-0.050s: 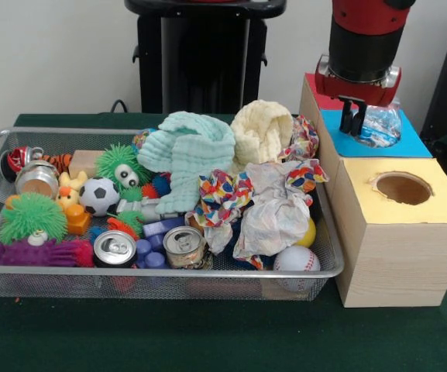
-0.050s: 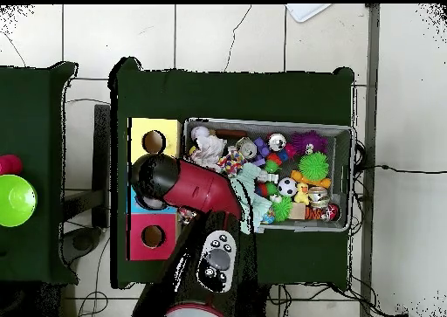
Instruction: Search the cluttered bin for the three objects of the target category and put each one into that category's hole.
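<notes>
Red and black arm (image 1: 365,43) reaching down over a wooden box at the right of a green table (image 1: 208,333). Gripper (image 1: 352,118) hanging just above the box's blue section (image 1: 413,145), with a crumpled clear plastic bottle (image 1: 381,125) right beside it and low over the blue top; cannot tell whether the gripper is clamped on the bottle or merely next to it. In front of the blue section, a yellow section with a round hole (image 1: 403,188), empty of anything visible; behind it, a red section (image 1: 314,87). To the left of the box, touching its side, a wire mesh bin (image 1: 161,273) crowded with objects. Toward the back of the bin, a mint green cloth (image 1: 188,151) and a cream cloth (image 1: 260,132); below those, a bright patterned cloth (image 1: 221,200) and crumpled white paper (image 1: 273,213). At the front right corner, a baseball (image 1: 296,259). Near the front rim, two opened tin cans (image 1: 115,248) (image 1: 184,246), a third can (image 1: 37,178) at far left. Also a small soccer ball (image 1: 99,195), a green spiky ball (image 1: 31,215), a fuzzy green toy with eyes (image 1: 122,167) and a purple spiky toy (image 1: 29,252). From overhead, the arm (image 2: 196,187) covering the middle of the box, leaving the yellow hole (image 2: 154,141) and the red section's hole (image 2: 153,236) uncovered, the bin (image 2: 345,130) to one side.
</notes>
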You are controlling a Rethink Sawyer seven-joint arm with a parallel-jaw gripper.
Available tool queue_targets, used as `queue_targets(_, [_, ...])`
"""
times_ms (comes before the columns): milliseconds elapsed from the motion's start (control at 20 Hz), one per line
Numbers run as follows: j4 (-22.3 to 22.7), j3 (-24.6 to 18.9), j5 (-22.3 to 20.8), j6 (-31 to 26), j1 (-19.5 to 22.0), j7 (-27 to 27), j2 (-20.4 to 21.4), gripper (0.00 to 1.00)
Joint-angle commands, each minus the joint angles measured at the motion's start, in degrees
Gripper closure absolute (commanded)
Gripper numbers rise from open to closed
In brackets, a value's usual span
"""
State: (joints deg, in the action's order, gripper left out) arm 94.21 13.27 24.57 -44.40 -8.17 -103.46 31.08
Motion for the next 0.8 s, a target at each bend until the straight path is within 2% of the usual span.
queue_targets(50, [-2.24, 0.34, -0.64, 14.56, -1.16, -18.03, -13.29, 1.00])
queue_targets(350, [-5.15, 4.59, -0.86, 14.68, -4.22, -20.72, -16.27, 1.00])
queue_targets(800, [-5.97, 4.59, -1.16, 13.90, -4.29, -19.03, -16.98, 1.00])
